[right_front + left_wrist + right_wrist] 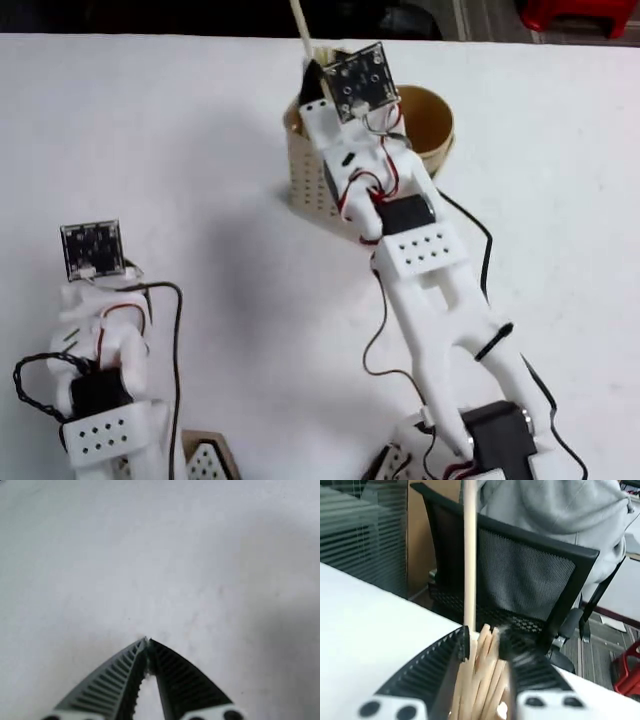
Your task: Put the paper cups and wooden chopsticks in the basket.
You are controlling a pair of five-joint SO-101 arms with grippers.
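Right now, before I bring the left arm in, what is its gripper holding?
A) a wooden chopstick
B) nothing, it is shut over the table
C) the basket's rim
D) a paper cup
B: the left gripper is closed tip to tip with nothing between, above the white table.
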